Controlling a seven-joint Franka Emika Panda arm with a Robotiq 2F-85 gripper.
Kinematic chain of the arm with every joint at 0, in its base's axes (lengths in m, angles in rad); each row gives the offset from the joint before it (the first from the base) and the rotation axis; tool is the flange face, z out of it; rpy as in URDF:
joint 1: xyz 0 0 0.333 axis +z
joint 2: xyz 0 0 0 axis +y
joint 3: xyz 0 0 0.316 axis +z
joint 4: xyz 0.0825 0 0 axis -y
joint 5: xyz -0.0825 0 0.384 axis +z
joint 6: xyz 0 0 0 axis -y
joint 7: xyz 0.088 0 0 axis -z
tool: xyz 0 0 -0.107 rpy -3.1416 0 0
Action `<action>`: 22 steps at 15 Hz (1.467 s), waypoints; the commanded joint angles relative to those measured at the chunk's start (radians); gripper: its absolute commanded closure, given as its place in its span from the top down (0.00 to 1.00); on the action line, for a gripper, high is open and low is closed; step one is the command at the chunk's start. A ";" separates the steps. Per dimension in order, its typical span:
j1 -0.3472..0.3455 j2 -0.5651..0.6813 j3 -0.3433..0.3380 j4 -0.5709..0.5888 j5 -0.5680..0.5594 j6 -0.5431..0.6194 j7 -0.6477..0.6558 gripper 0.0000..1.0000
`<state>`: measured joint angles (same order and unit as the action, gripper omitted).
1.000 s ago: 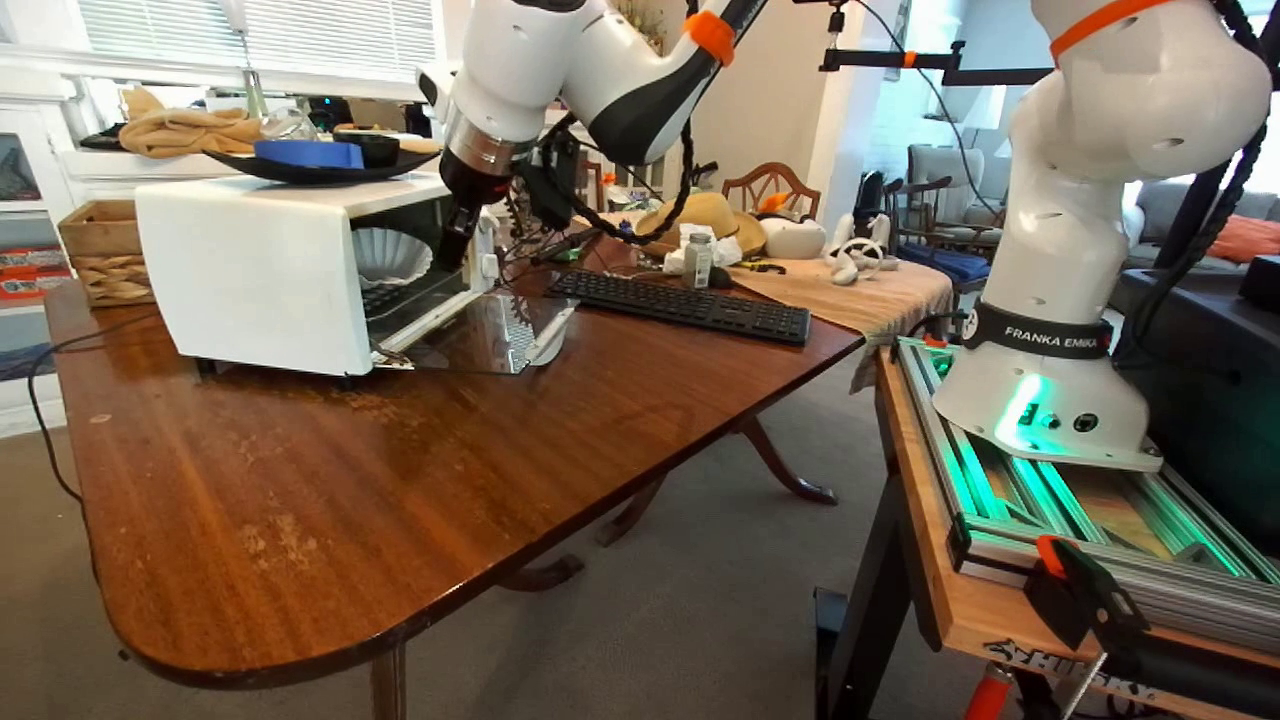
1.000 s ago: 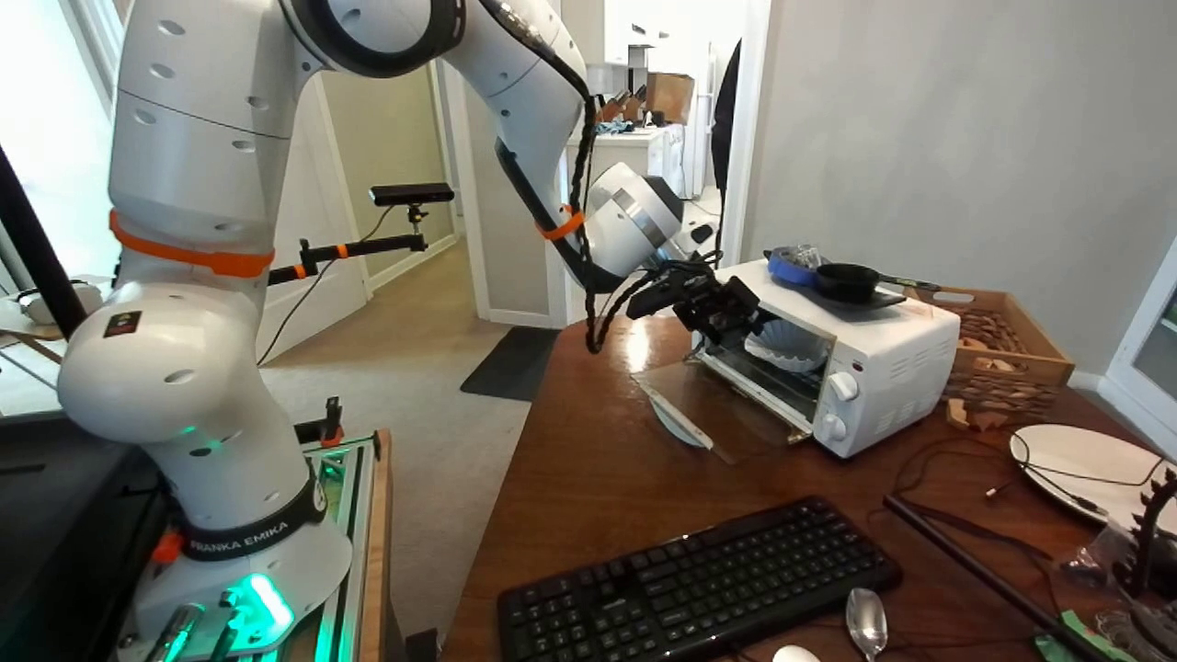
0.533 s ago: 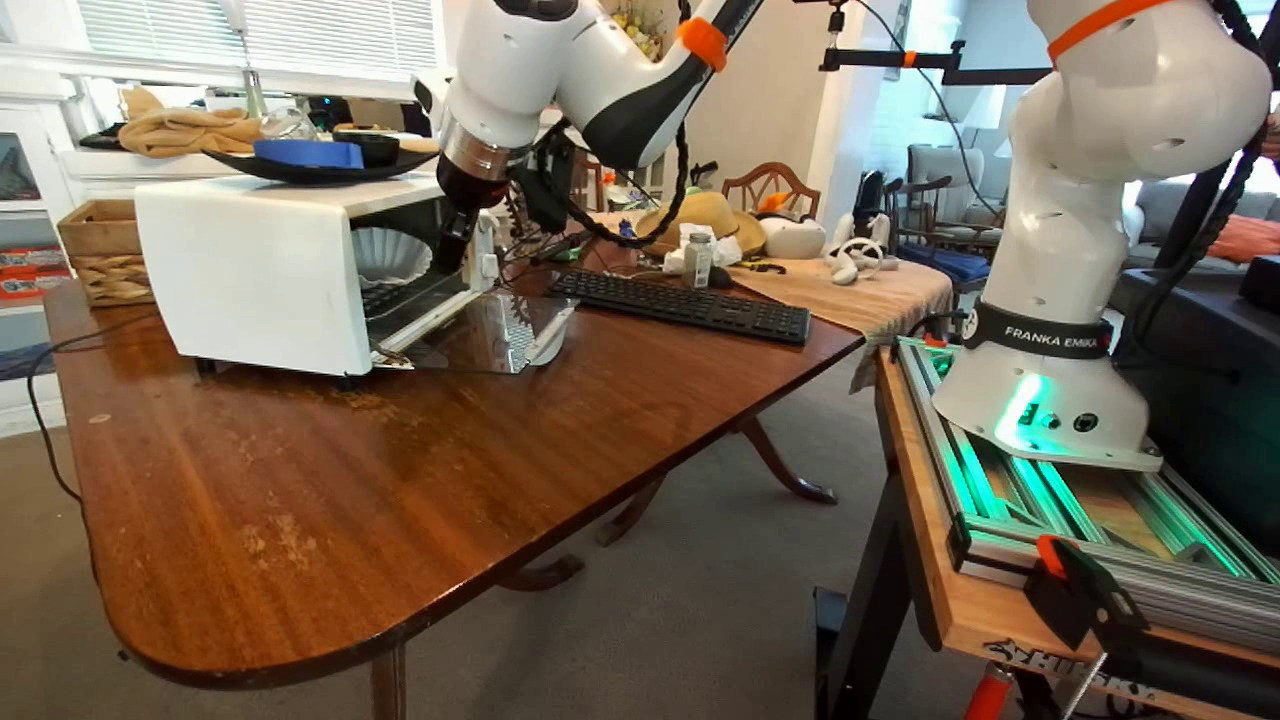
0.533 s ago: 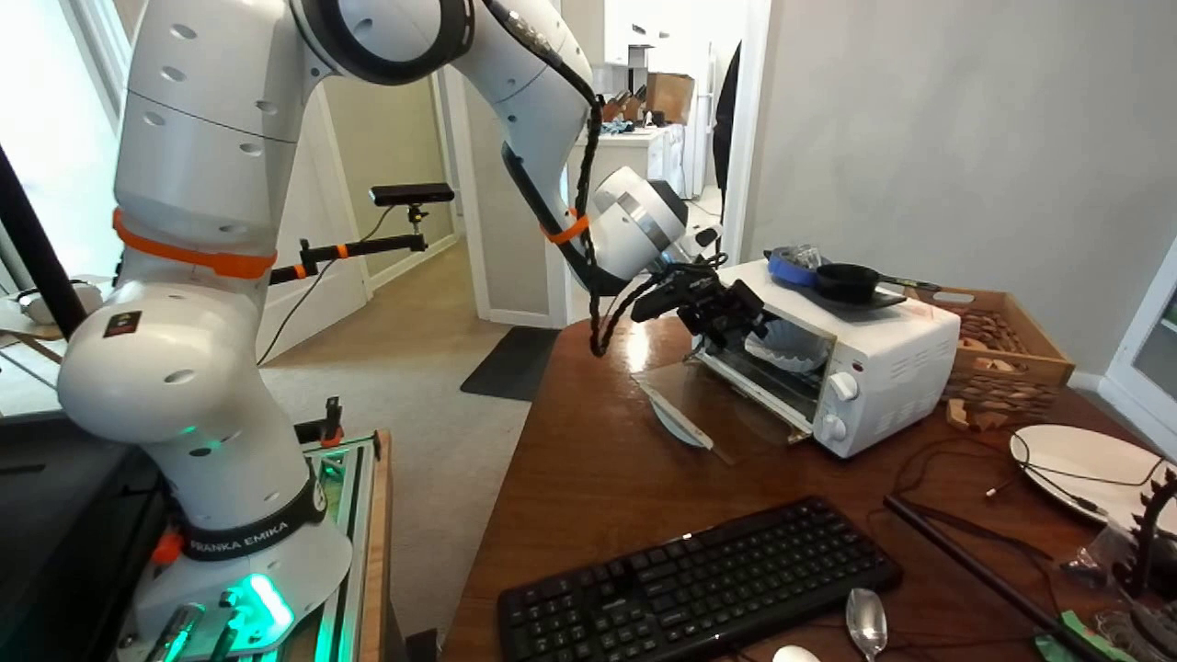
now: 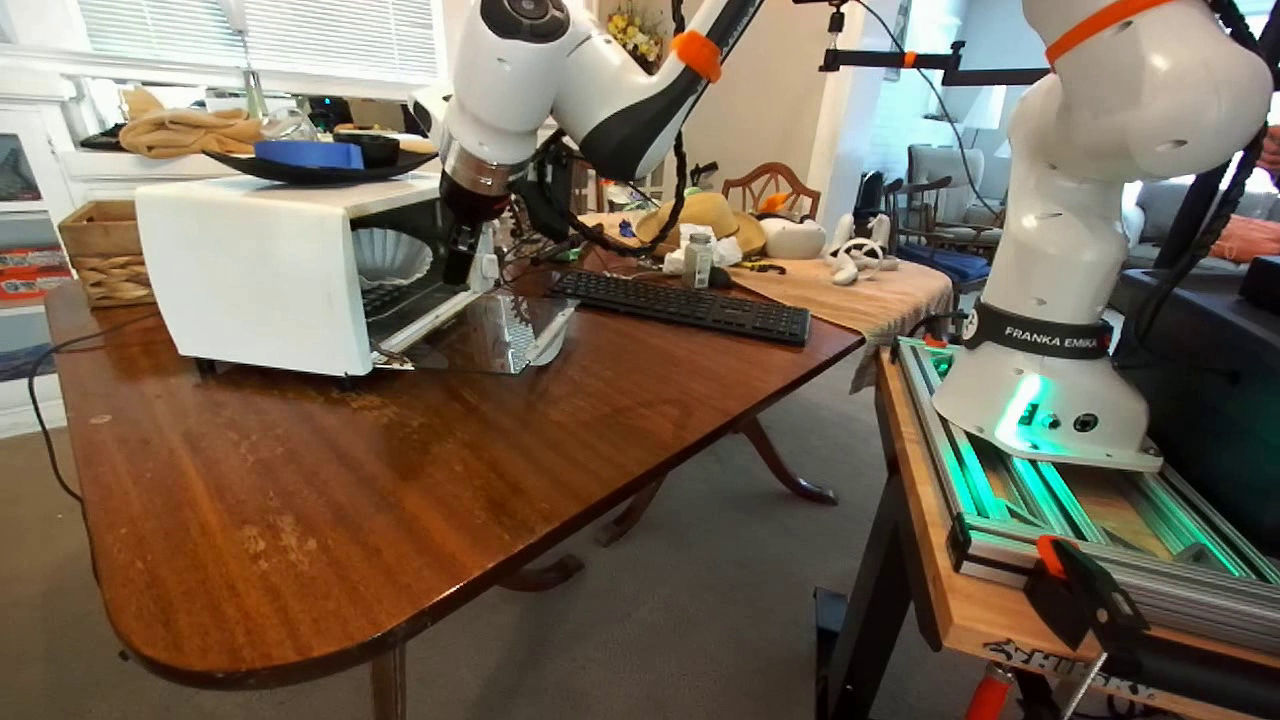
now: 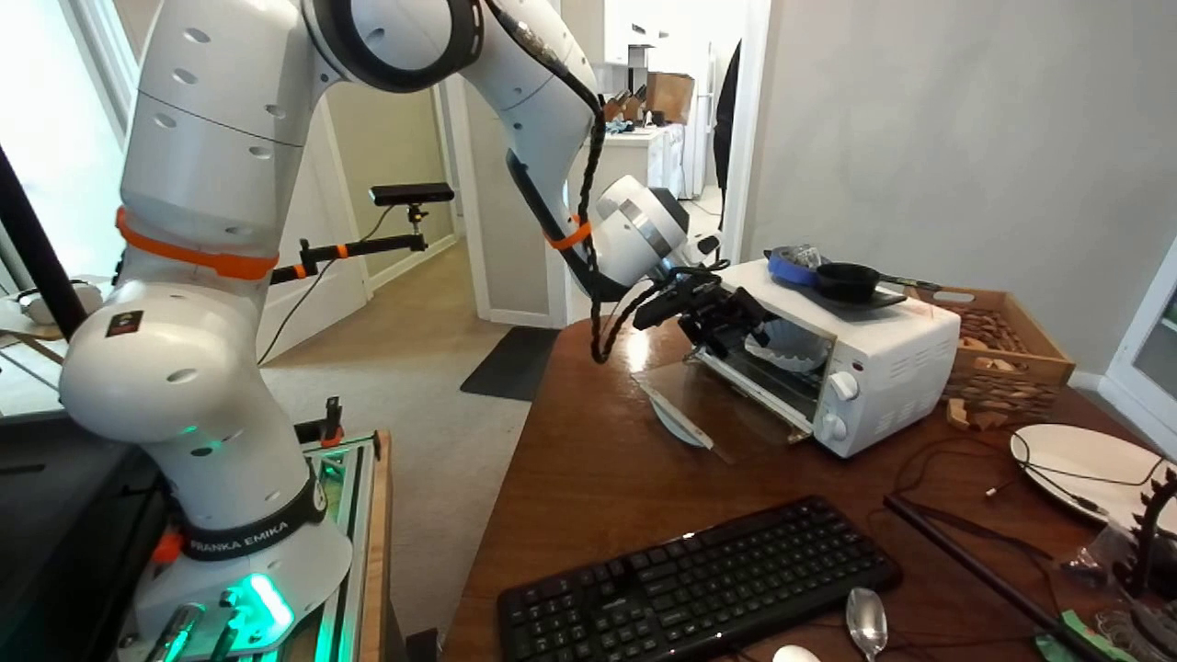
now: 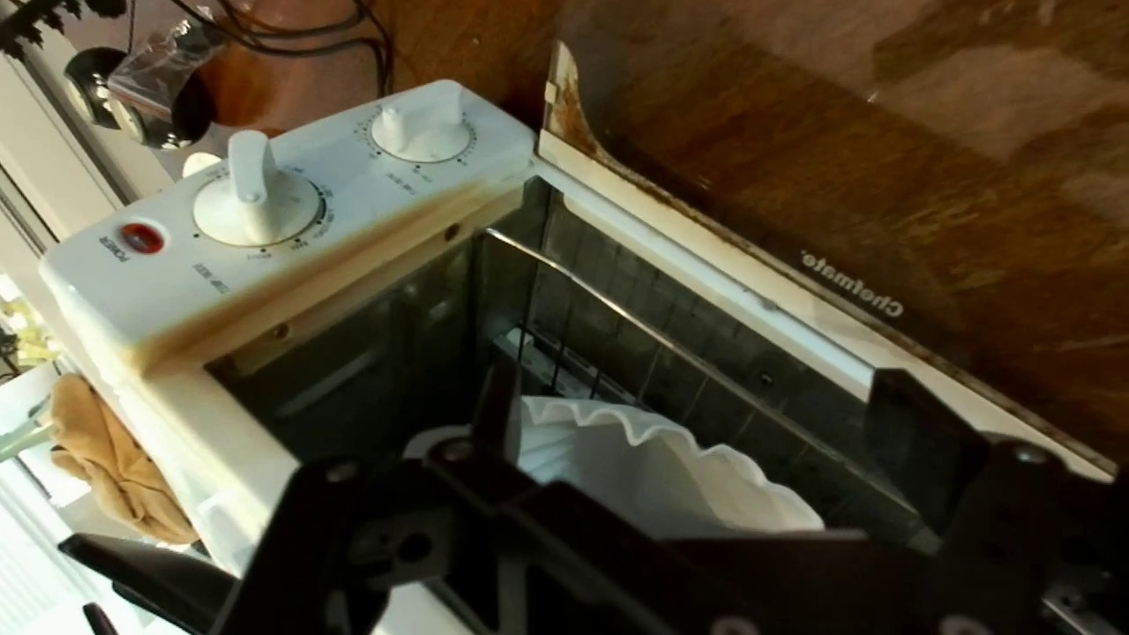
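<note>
- Slightly lower than before, my black gripper (image 7: 692, 397) hangs at the boxy white toaster oven (image 6: 874, 322).
- Left, wrist view: 2 round white knobs (image 7: 256, 207).
- Centre: my 2 fingers (image 7: 922, 450) stand wide apart, a white wavy-rimmed bowl (image 7: 653, 476) showing between them, inside the oven.
- Right: clear glass door (image 7: 811, 194), lowered.

White arm (image 6: 538, 110) bent and extended, wrist (image 6: 636, 232) tilted downward, hand (image 7: 701, 406) spread wide

We see a scuffed brown wooden table (image 5: 300, 480) — on it, right at the gripper (image 7: 695, 388), stands a white toaster oven (image 6: 897, 386); across the oven from the gripper sits a wicker basket (image 6: 1011, 393), and well away lie a black keyboard (image 6: 699, 584), a spoon (image 6: 866, 621) and a white plate (image 6: 1076, 450).
</note>
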<state>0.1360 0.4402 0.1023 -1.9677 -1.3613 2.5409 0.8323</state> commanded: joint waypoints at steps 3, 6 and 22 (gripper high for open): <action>0.018 0.076 -0.010 0.103 -0.006 -0.001 -0.093 1.00; 0.020 0.122 -0.008 0.152 0.000 0.016 -0.139 1.00; 0.075 0.221 -0.024 0.242 -0.016 0.012 -0.123 0.26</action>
<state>0.1925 0.6393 0.0975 -1.7669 -1.3610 2.5532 0.7084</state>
